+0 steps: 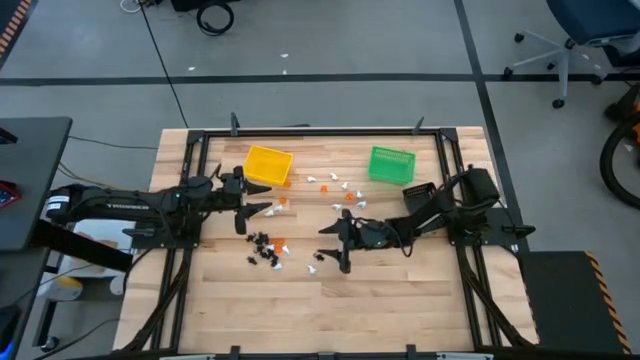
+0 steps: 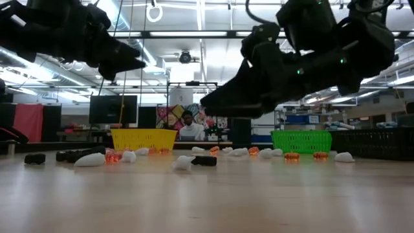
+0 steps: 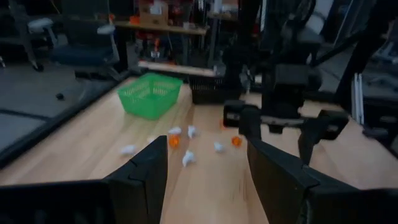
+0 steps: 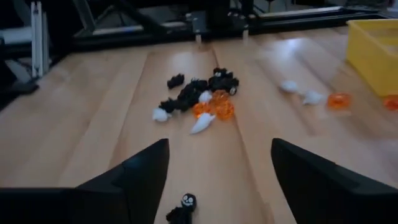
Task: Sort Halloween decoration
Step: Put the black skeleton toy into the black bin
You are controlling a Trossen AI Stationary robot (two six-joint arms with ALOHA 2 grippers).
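While the high view lays out the whole wooden table, only the right wrist view separates the Halloween decoration into pieces: a heap of black trinkets mixed with orange ones and a few white ones, and a lone black trinket with a pale face lying between the right gripper's own fingers. From above, that heap is a speckled patch near the table's middle, between the two grippers, and a looser scatter of white and orange pieces lies between the yellow bin and the green bin.

The left wrist view looks the other way, past the left gripper, across a few white and orange trinkets to the green bin and the right arm beyond. The low view alone shows both grippers hanging clear above the tabletop, trinkets strung along it before the two bins, and a person seated in the room behind.

Both grippers have their jaws open and hold nothing. The left gripper sits just beside the heap, on the yellow bin's side; the right gripper is near it on the other.

A white, cone-shaped trinket at the heap's edge lies flat with its long axis slanted, its narrow end pointing towards the right gripper.
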